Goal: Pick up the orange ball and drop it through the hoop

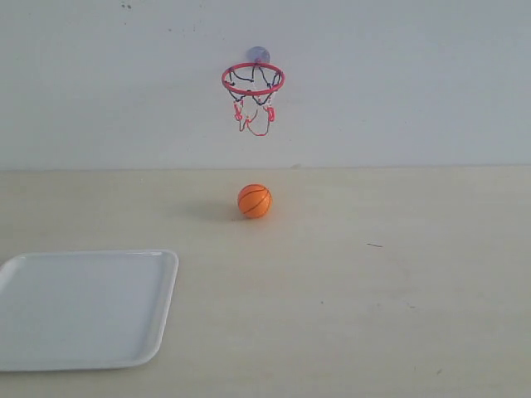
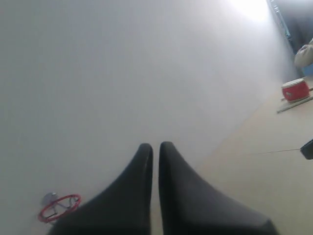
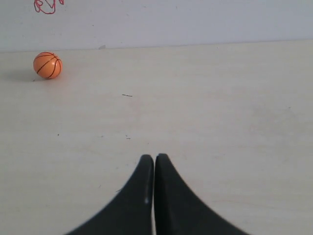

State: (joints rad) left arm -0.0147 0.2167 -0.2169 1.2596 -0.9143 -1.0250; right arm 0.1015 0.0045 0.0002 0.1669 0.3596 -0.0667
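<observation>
The orange ball (image 1: pixel 255 201) with thin black seams rests on the beige table, almost straight below the hoop (image 1: pixel 253 80), whose red ring and black-and-red net hang from a suction cup on the white wall. In the right wrist view the orange ball (image 3: pixel 47 65) lies far from my right gripper (image 3: pixel 154 157), which is shut and empty. My left gripper (image 2: pixel 155 146) is shut on nothing and faces the wall, with the hoop (image 2: pixel 59 207) small and far off. Neither gripper shows in the exterior view.
A white rectangular tray (image 1: pixel 83 308) lies at the table's front left. A red round object (image 2: pixel 295 90) and a thin cable sit far off in the left wrist view. Small dark specks (image 1: pixel 375 245) mark the tabletop.
</observation>
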